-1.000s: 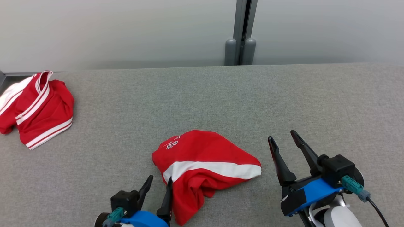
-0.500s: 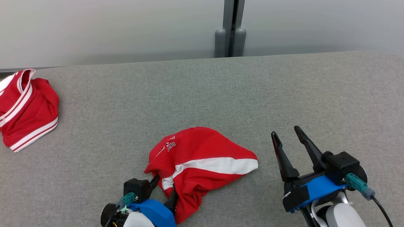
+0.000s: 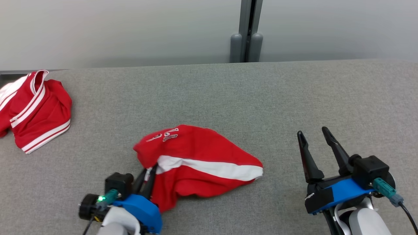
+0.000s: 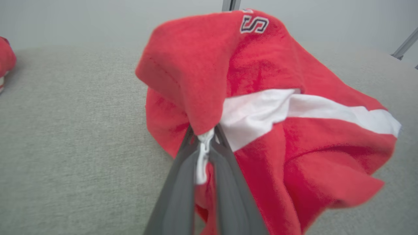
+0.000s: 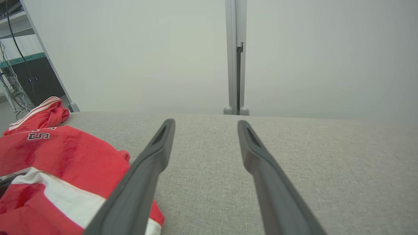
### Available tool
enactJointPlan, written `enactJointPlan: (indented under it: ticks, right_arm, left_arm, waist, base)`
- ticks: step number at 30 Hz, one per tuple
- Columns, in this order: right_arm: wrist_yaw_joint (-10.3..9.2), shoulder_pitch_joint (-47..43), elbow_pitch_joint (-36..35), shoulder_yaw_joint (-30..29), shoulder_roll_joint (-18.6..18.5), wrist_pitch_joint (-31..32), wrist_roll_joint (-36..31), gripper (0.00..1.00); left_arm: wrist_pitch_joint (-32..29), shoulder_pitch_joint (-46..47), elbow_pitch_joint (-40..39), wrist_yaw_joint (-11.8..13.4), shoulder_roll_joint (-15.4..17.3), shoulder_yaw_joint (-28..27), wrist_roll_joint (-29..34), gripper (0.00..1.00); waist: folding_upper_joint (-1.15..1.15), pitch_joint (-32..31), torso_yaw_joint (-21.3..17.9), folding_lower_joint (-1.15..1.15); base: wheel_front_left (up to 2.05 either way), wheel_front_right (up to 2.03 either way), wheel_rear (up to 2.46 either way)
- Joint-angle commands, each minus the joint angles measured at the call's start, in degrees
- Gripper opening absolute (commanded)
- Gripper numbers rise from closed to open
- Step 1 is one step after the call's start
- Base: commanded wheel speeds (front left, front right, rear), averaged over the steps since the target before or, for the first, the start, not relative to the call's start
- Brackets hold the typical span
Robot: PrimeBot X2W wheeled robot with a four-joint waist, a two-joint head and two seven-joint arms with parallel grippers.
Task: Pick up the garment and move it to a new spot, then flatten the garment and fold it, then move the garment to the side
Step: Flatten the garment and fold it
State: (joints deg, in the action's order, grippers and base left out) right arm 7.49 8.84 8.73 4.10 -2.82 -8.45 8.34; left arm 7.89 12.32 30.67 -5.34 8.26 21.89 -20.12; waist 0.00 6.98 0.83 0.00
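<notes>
We note left end effector [image 3: 150,169] just clamped onto garment [image 3: 202,153], near-left edge; right end effector [image 3: 312,131] wide. Lift looks ready.

The right claw [image 3: 312,131] had two long, dark, tapering fingers [image 3: 308,163]. Behind it sat a blue bracket [image 3: 346,192], a black box [image 3: 370,169] and a teal plug [image 3: 383,187] trailing a black cable [image 3: 408,212], then a white forearm [image 3: 362,225]. The left claw [image 3: 149,170] matched it; a green light [image 3: 101,198] glowed behind it.
</notes>
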Motion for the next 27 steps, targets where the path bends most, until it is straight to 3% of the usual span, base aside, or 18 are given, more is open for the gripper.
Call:
enactJointPlan:
  ticks: [1, 7, 9, 11, 12, 20, 27]
  right_arm:
    - [0.01, 0.3, 0.5, -1.0, -0.1, -0.3, -0.4, 1.00]
    - [0.01, 0.5, 2.7, -3.3, -0.1, -1.2, -1.4, 1.00]
    - [0.01, 0.5, 3.9, -3.5, -0.1, -1.3, -1.4, 1.00]
    - [0.01, 0.4, 5.1, -2.9, -0.1, -1.3, -1.3, 1.00]
    - [0.01, 0.4, 5.8, -2.5, -0.1, -1.3, -1.1, 1.00]
    - [0.01, 1.5, 10.0, 2.0, -0.1, -1.7, -0.4, 1.00]
    - [0.01, 3.4, 13.8, 10.3, -0.1, -0.3, 1.5, 1.00]
  left_arm:
    - [-0.3, 0.3, -2.0, 1.0, 1.9, -0.7, 0.7, 0.00]
    - [-3.2, -1.5, -6.4, 3.9, 7.4, -1.6, 3.0, 0.00]
    - [-3.5, -1.7, -6.6, 4.4, 8.0, -1.7, 3.2, 0.23]
    - [-3.6, -1.9, -6.1, 4.6, 8.4, -1.8, 3.1, 0.55]
    - [-3.2, -1.8, -5.8, 5.0, 8.5, -1.7, 3.5, 0.98]
    - [0.0, -1.4, -4.3, 8.1, 9.2, -2.7, 4.4, 1.00]
    - [2.6, -2.8, -9.5, 9.9, 9.5, -4.9, 2.8, 1.00]
  waist:
    - [0.00, -0.2, 0.3, 0.00]
    - [0.00, -0.2, 0.5, 0.00]
    - [0.00, -0.1, 0.4, 0.00]
    - [0.00, 0.0, 0.3, 0.00]
    - [0.00, 0.0, 0.2, 0.00]
    - [0.00, 0.1, 0.1, 0.00]
    - [0.00, 0.4, 1.4, 0.00]
  base:
    - [0.00, 0.00, 0.00]
    - [0.00, 0.00, 0.00]
    - [0.00, 0.00, 0.00]
    - [0.00, 0.00, 0.00]
    - [0.00, 0.00, 0.00]
    - [0.00, 0.00, 0.00]
    - [0.00, 0.00, 0.00]
